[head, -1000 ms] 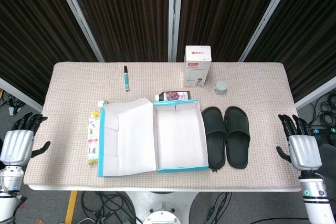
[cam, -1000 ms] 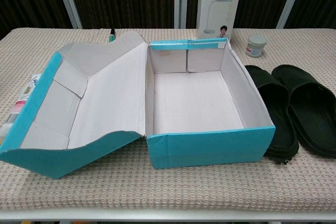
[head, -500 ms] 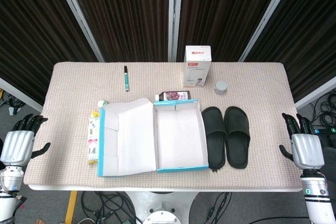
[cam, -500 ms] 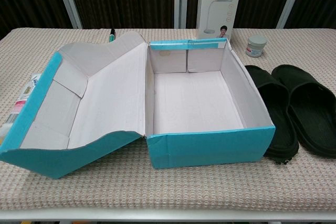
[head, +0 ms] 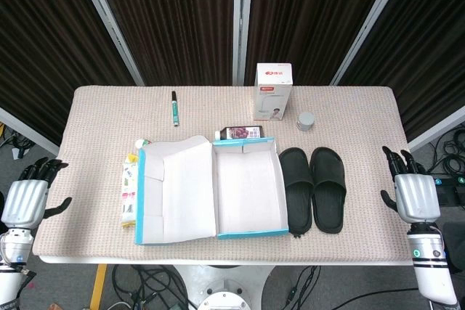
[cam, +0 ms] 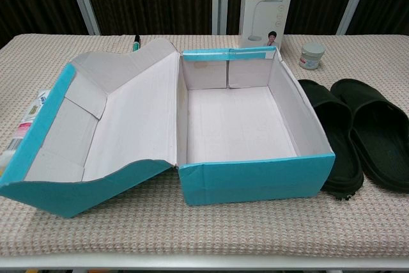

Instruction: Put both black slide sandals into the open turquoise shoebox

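Fingers (head: 398, 159) of our right hand (head: 415, 197) are spread and grasp nothing, hanging off the bench's (head: 94, 114) right edge; our left hand (head: 24, 200), off the left edge, likewise has its fingers apart and holds nothing. We see both black slide sandals (head: 313, 188) lying side by side on the bench just right of the open turquoise shoebox (head: 247, 189), the nearer one touching its wall. Its lid lies folded out to the left. Behind the shoebox stand a white carton (head: 274, 91) and a small jar (head: 306, 120); a pen (head: 174, 107) lies farther left.
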Controlling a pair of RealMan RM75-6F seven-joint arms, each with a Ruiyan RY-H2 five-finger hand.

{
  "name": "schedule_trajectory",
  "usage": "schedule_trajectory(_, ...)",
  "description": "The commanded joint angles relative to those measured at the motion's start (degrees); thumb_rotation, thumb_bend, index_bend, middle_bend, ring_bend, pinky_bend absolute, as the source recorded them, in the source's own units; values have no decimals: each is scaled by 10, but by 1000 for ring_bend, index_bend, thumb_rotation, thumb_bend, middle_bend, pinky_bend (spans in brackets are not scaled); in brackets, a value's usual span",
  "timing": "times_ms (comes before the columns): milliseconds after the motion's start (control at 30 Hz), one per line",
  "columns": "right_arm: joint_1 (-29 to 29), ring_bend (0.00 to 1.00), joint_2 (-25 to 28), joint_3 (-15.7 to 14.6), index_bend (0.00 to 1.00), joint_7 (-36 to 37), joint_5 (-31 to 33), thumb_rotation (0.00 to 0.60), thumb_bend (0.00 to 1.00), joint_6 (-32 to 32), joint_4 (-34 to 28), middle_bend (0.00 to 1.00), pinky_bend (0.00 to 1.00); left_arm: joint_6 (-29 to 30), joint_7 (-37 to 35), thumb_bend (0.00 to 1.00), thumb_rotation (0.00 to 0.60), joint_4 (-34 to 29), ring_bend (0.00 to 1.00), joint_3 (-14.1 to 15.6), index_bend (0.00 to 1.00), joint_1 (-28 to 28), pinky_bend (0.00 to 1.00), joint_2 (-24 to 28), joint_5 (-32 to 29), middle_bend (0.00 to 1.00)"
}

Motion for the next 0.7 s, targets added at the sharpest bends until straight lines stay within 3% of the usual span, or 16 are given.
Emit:
schedule_trajectory(33, 18, 307, 4, 11, 117, -23, 15, 600, 124, -17, -15, 204, 548, 2, -5, 206, 600, 3, 121, 0, 230, 1, 201, 1, 0, 192)
schedule_trajectory(133, 39, 332, 17, 18, 122, -17, 45, 600, 123, -65, -38, 207, 586, 2, -12, 206, 600, 5, 121, 1, 230, 1, 202, 1, 4, 192)
schedule_trajectory(200, 57, 297, 27, 25, 123, -8, 67, 600, 124, -101, -48, 215, 563, 0, -15, 205, 600, 8, 121, 3, 230, 1, 202, 1, 4, 193)
schedule_trajectory(367, 105, 192, 30, 38, 138, -19, 118, 600, 123, -173, -49, 217, 300, -8, -19, 206, 600, 12, 121, 4, 230, -1, 201, -1, 2, 193)
schedule_trajectory(500, 153, 189, 19, 43, 160, -35, 177, 600, 124, -238, -35, 221, 220, -16, -22, 205, 600, 12, 121, 6, 230, -2, 202, 2, -3, 192)
schedule_trajectory(700, 209, 170, -21, 38, 188, -70, 232, 600, 122, -277, 4, 241, 142, -25, -30, 203, 600, 13, 121, 7, 230, -2, 202, 6, -10, 192)
